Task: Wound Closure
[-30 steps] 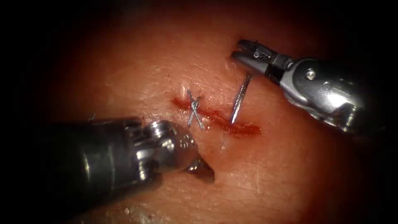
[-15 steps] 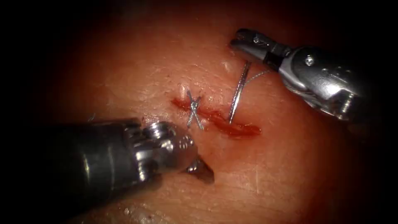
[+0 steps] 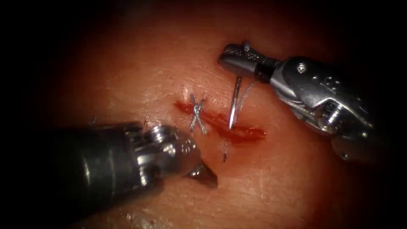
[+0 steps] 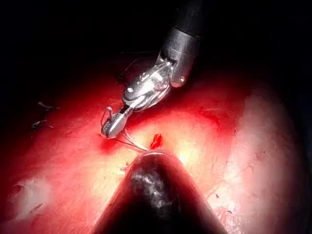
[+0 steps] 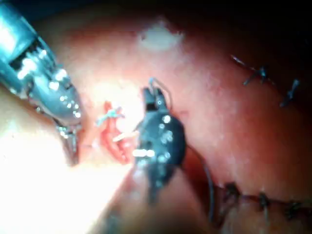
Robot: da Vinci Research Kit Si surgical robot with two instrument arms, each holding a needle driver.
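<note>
The tissue bears a short red cut with one crossed stitch at its left end. My right tool comes in from the upper right, shut on the curved needle near its rear end. The needle stands steeply and enters the tissue at the cut, right of the stitch. A small dark point shows in the tissue just below the cut. Thread trails from the needle's rear. My left tool rests shut on the tissue below the cut, holding nothing. The left wrist view shows the right tool and thread.
Red fluid fills the cut. In the right wrist view, the left tool stands beside the stitch. A row of older dark stitches and further knots lie farther off.
My right tool has moved left and turned, swinging the needle upright and driving it deeper at the cut. A dark point has appeared below the cut. The left tool has stayed put.
</note>
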